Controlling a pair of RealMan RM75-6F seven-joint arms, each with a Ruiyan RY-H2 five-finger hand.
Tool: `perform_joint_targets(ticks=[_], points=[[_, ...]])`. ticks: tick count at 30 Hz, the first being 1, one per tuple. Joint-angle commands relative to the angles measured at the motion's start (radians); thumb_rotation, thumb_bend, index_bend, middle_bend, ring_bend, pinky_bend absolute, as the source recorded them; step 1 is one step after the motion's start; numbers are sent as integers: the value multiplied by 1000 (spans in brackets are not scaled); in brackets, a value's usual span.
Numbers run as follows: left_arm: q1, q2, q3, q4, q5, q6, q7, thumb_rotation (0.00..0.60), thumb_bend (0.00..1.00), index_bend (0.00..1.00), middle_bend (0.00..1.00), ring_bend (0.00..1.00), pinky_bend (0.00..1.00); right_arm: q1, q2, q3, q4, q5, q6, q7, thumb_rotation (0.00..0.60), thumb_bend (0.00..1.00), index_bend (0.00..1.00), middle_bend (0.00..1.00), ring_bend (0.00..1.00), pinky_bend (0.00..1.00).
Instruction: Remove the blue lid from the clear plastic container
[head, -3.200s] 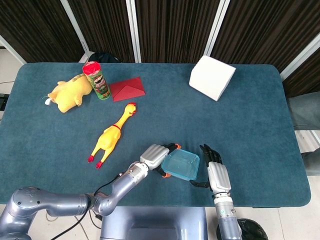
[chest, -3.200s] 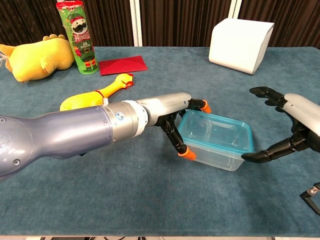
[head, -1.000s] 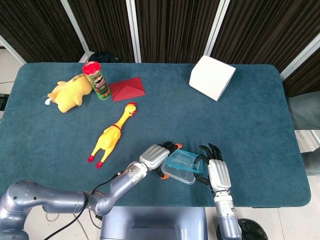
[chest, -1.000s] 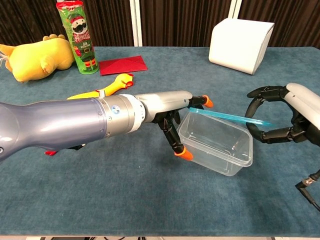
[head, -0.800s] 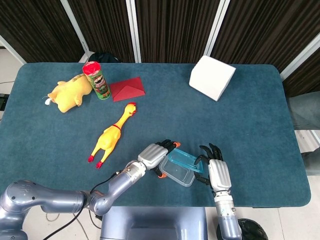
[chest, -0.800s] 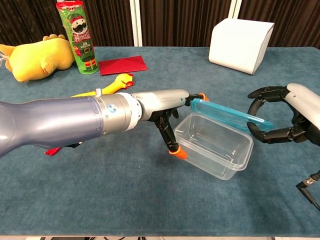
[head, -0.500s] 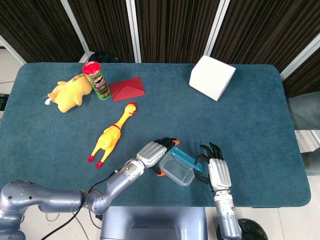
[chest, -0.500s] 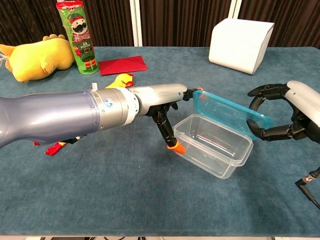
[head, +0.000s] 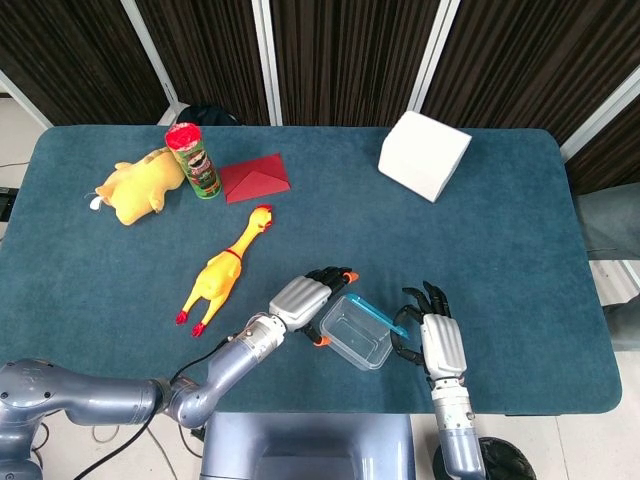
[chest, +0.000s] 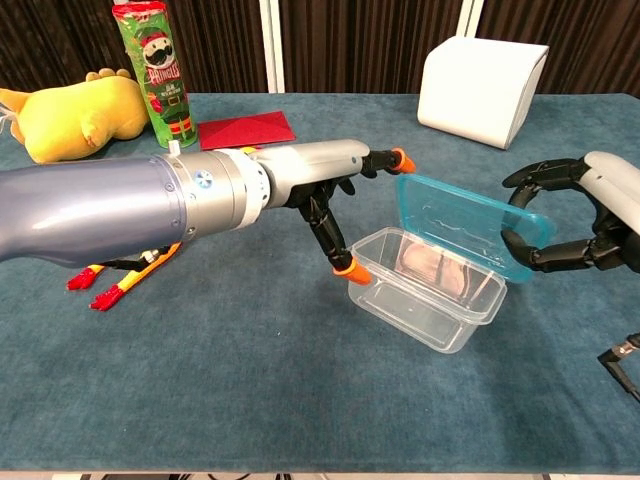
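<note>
The clear plastic container stands uncovered on the blue table near its front edge. The blue lid is off it, tilted almost upright above its far right rim. My right hand pinches the lid's right edge between thumb and fingers. My left hand is spread on the container's left side and holds nothing. One of its orange fingertips touches the container's left rim, and another is near the lid's upper left corner.
A rubber chicken lies behind my left arm. At the back left are a yellow plush toy, a green chip can and a red folded paper. A white box stands at the back right.
My right hand has swung the lid from flat on the container to almost upright and free of it. My left hand has slid a little to the left along the container.
</note>
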Motion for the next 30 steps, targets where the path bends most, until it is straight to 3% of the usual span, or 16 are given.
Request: perform_joint_targets(ticks=[1, 20, 30], points=[[3, 8, -5, -10, 10, 8, -3, 600, 10, 0, 0, 0, 129, -1, 1, -1, -1, -2, 2, 1, 600, 594, 602, 234, 1, 0], [13, 80, -43, -93, 33, 50, -12, 600, 0, 0, 0, 0, 125, 13, -1, 22, -30, -15, 13, -21, 600, 595, 608, 241, 1, 0], [36, 128, -58, -132, 52, 84, -38, 600, 0, 0, 0, 0, 125, 64, -9, 114, -30, 19, 4, -70, 600, 594, 611, 244, 1, 0]])
